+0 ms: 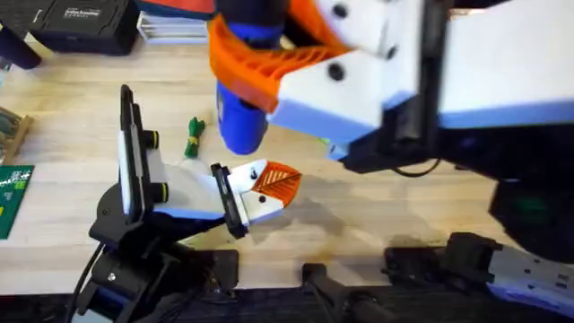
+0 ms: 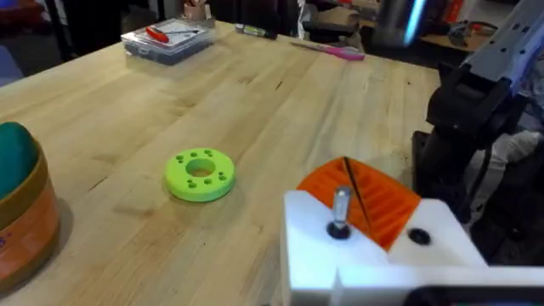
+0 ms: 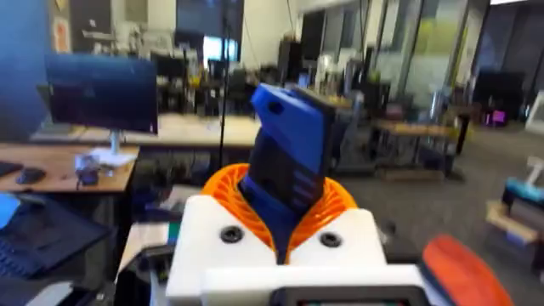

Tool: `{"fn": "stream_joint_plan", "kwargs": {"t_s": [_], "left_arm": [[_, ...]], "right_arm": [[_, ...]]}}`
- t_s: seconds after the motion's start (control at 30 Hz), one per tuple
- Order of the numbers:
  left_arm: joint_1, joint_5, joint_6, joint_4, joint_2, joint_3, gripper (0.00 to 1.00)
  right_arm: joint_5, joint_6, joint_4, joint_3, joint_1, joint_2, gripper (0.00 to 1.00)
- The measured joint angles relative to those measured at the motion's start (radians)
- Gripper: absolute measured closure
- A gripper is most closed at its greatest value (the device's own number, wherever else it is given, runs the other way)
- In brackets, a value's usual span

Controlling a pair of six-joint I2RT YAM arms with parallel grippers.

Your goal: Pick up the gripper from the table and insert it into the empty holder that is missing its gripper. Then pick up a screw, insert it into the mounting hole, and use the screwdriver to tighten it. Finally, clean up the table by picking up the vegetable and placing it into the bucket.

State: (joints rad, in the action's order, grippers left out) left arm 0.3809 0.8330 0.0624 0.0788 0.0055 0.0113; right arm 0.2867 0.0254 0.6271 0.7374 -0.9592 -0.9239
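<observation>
Eyes on the desk (image 1: 72, 108) first: pale butcher-block planks, with a black box (image 1: 81, 22) at the far edge and a green circuit board (image 1: 11, 197) at the left edge. The right wrist view looks out across an office, with a monitor (image 3: 102, 93) on another bench and glass walls behind.

Containers now. The bucket (image 2: 25, 221) stands at the edge of the left wrist view, orange-brown, with something teal rounding up above its rim. Far back sits a clear case (image 2: 166, 38) with red parts inside. Between them, flat on the wood, lies a lime-green disc (image 2: 200, 174).

The vegetable (image 1: 194, 137) lies on the desk, well apart from the bucket, just beside the hanging screwdriver (image 1: 240, 126). That blue tool is clamped in the right gripper (image 3: 285, 204), which is raised close under the overhead camera.

Low on the desk, the left gripper (image 1: 265, 188): wide or narrow, I cannot tell. The white-and-orange gripper (image 2: 365, 204) sits against the black holder (image 1: 230, 202), and a screw (image 2: 340, 208) stands upright in its white block.
</observation>
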Motion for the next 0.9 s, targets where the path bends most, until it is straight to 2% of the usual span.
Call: {"fn": "stream_joint_plan", "kwargs": {"t_s": [0.07,0.1,0.23,0.5,0.67,0.9], "left_arm": [[0.000,-0.004,0.000,0.000,0.000,0.000,0.997],[0.000,-0.011,-0.001,-0.001,0.000,0.000,0.997],[0.000,-0.011,-0.002,0.000,0.000,0.000,0.997],[0.000,-0.014,-0.002,-0.001,0.000,0.000,0.997],[0.000,-0.014,-0.002,-0.001,0.000,0.000,0.997],[0.000,-0.014,-0.002,-0.001,0.000,0.000,0.997]], "right_arm": [[0.003,0.020,-0.028,0.014,0.004,0.010,0.977],[0.004,0.079,-0.151,0.018,0.047,0.011,0.977],[-0.017,0.200,-0.315,0.018,0.141,0.004,0.977],[-0.265,0.541,-0.645,0.018,0.399,-0.063,0.977],[-0.387,0.790,-0.710,0.018,0.530,-0.188,0.977],[-0.463,1.060,-0.725,0.018,0.608,-0.399,0.977]]}}
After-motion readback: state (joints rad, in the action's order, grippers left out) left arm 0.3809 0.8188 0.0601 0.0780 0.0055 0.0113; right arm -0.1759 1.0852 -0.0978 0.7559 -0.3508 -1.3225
